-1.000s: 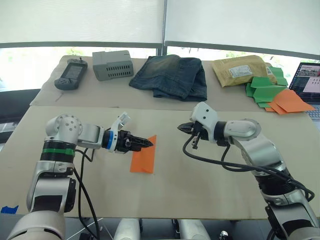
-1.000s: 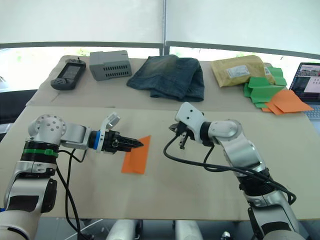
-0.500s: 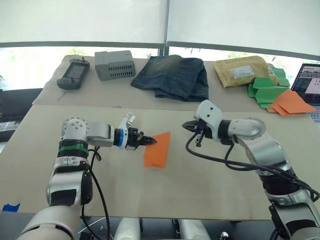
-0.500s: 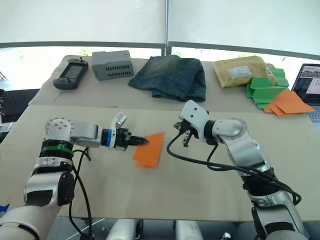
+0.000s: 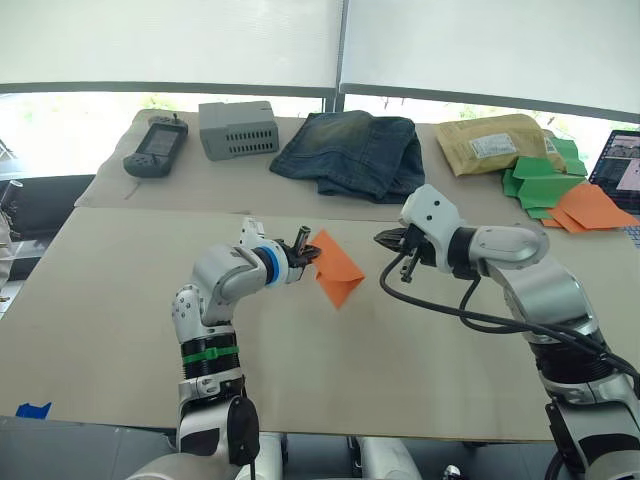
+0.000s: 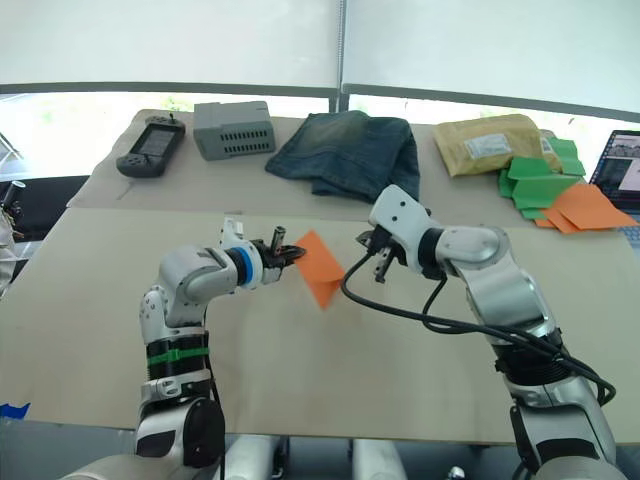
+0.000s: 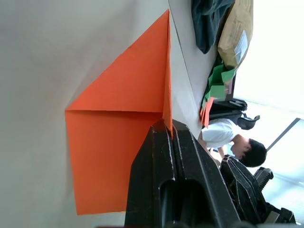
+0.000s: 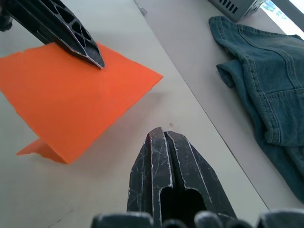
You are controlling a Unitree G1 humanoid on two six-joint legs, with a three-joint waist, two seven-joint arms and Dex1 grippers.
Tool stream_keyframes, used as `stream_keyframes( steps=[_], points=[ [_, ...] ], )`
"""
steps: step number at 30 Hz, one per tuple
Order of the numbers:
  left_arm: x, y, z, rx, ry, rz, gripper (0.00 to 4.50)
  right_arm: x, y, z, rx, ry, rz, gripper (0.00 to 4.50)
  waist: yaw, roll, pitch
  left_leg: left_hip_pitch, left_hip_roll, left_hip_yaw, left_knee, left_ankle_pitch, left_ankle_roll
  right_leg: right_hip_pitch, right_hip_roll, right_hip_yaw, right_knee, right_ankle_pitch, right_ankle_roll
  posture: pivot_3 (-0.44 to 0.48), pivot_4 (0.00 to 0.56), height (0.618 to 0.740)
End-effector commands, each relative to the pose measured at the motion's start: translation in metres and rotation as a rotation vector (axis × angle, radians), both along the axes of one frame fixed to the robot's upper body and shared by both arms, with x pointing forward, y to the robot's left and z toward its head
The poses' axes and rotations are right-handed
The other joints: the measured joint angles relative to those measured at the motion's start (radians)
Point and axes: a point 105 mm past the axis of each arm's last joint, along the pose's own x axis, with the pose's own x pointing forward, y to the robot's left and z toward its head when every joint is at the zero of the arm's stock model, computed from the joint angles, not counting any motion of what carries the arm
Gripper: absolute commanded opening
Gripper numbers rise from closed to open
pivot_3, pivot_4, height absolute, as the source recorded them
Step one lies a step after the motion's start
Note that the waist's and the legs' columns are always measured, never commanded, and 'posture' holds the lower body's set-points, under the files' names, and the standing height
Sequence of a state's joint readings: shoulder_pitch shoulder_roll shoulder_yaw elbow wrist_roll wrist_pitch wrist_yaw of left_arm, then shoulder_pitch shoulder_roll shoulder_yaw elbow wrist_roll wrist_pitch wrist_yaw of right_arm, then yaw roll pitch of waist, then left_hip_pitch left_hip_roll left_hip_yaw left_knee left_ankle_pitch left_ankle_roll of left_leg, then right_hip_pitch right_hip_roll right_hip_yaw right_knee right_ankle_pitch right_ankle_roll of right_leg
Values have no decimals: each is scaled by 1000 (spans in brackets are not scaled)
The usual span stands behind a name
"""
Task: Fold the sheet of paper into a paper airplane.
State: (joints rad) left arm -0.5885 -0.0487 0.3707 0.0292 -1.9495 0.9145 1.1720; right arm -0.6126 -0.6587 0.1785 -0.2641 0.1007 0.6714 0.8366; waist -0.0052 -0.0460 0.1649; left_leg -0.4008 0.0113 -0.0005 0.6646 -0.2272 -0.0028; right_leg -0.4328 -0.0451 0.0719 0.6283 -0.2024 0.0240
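Note:
The sheet of paper is bright orange, partly folded with a pointed corner. It hangs tilted above the middle of the table, its lower tip close to the surface. My left gripper is shut on its upper left edge; the left wrist view has the black fingertips pinched on the paper beside a crease. My right gripper hovers just right of the sheet, shut with nothing in it and not touching. From the right wrist, the paper lies ahead of those tips.
Along the far table lie a handheld controller, a grey box, folded jeans, a padded envelope and a pile of green and orange papers. A laptop sits at the far right. A seated person is behind.
My left gripper has carried the paper to the right and raised it off the table, closer to the right gripper. The right gripper has barely moved. The camera has shifted.

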Motion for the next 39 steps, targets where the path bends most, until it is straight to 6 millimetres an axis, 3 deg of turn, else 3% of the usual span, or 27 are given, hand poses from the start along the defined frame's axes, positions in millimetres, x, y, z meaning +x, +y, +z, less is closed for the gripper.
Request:
stream_keyframes(
  steps=[1, 6, 11, 15, 18, 19, 23, 27, 30, 36, 39],
  points=[
    [-5, -5, 9, 5, -39, -20, 1147, 2, -1, 15, 8, -56, -6, 0, 1, 0, 0, 0, 0, 0, 0, 0, 0, 0, 0, 0, 0, 0, 0, 0, 150, 728],
    [-9, -5, 15, 18, -101, -46, 2836, 4, 0, 16, 7, -62, -4, 0, 4, 0, 0, 0, 0, 0, 1, 1, 1, 0, 1, -1, 0, 0, 0, 0, 150, 728],
    [-12, 23, 23, 107, -308, -139, 4464, 4, 1, 17, 25, -67, -7, 0, -11, 0, 0, 0, 1, -1, 1, 1, 1, 0, 2, -1, 0, 0, 0, 0, 150, 728],
    [-37, 76, 26, 307, -472, -354, 4464, -1, -1, 17, 69, -49, -3, 0, -32, 0, 0, 1, 2, -1, 0, 1, 0, 0, 5, -2, 2, -3, 0, 0, 150, 728],
    [-54, 90, 39, 438, -598, -459, 4464, -6, -2, 19, 169, -11, -15, 0, -29, 0, 1, -1, 3, -1, -1, 1, 0, -3, 5, -3, 3, -5, 1, 0, 150, 728],
    [-62, 92, 40, 508, -651, -500, 4500, -10, -1, 18, 208, 18, -13, 621, -26, 0, 1, -1, 3, -2, -1, 2, -1, -3, 4, -4, 3, -5, 0, 0, 150, 728],
    [-77, 100, 28, 624, -778, -638, 4500, -22, 5, 8, 282, 97, -28, 1984, -24, 0, 1, -3, 2, 0, -2, 2, -2, -5, 1, -4, 1, -3, -4, 0, 150, 728],
    [-77, 109, 18, 738, -906, -754, 4500, -30, 13, -11, 304, 168, -81, 3374, -12, 1, 2, -4, 4, 1, -5, 2, -2, -8, 2, -5, 1, -10, -15, 0, 150, 728],
    [-73, 109, 16, 763, -970, -791, 4500, -27, 21, -21, 338, 199, -136, 4365, -10, 2, 2, -4, 5, 1, -5, 2, -2, -8, 2, -5, 1, -14, -9, 0, 150, 728],
    [-65, 110, 18, 779, -1030, -786, 4500, -20, 31, -44, 317, 225, -185, 4365, -13, 2, 3, -5, 5, 1, -4, 3, -1, -8, 3, -5, 1, -10, 1, 0, 150, 728],
    [-56, 114, 17, 860, -1069, -747, 4500, -15, 31, -48, 301, 209, -192, 3517, -12, 2, 3, -5, 5, 1, -4, 2, -1, -8, 2, -5, 1, -10, 2, 0, 150, 728]
  ],
)
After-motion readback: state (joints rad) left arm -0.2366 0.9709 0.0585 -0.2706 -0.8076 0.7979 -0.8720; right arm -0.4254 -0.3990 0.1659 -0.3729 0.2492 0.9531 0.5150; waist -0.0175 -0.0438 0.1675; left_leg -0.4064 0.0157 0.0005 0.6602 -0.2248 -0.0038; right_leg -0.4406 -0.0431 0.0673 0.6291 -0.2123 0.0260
